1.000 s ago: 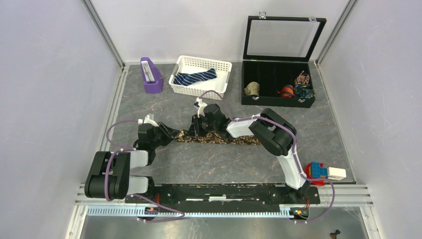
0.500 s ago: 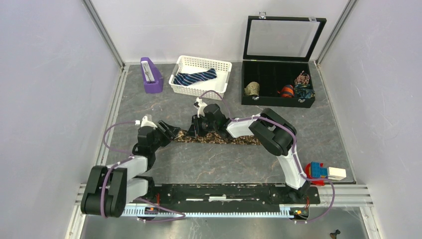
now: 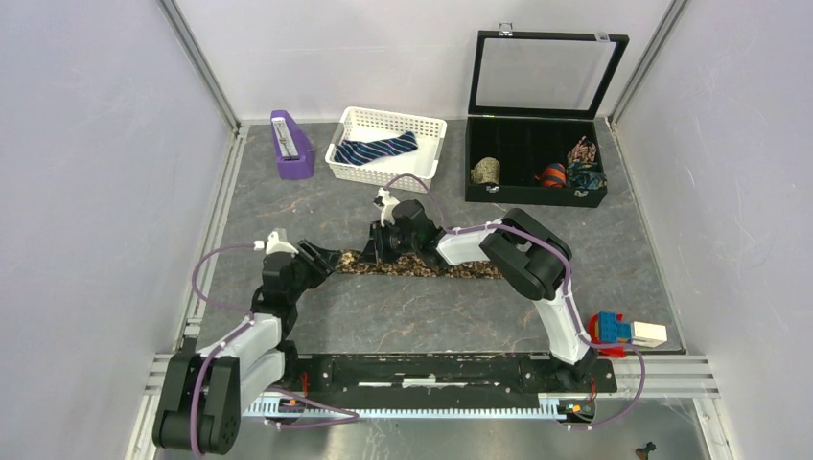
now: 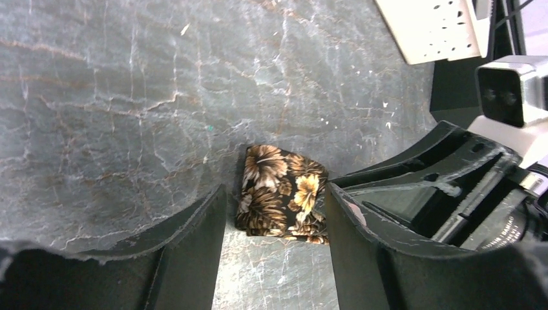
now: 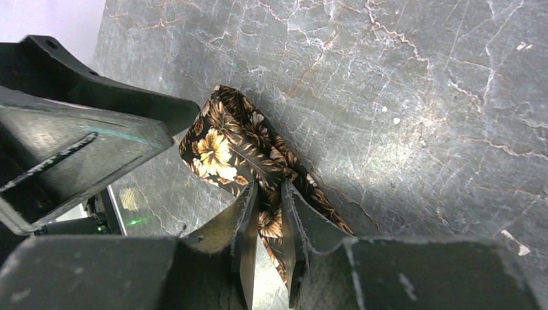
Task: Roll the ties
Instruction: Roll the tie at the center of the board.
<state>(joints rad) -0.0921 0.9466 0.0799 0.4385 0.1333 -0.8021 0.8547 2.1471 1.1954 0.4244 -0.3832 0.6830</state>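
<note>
Basket (image 3: pixel 383 120), purple stand (image 3: pixel 291 146), black case (image 3: pixel 534 196), perhaps toy (image 3: pixel 623 332)

- No words, labels, brand names or numbers can be read in any of the three views.
- No signs or printed marks are legible either.

Brown tie (image 3: pixel 470 270) stretched flat, L end folded; navy tie (image 3: pixel 376 149) in basket (image 3: pixel 379 175).

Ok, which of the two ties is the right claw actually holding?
The brown floral tie stretched across the table; the right claw pinches it. The navy striped tie lies apart in the white basket.
</note>
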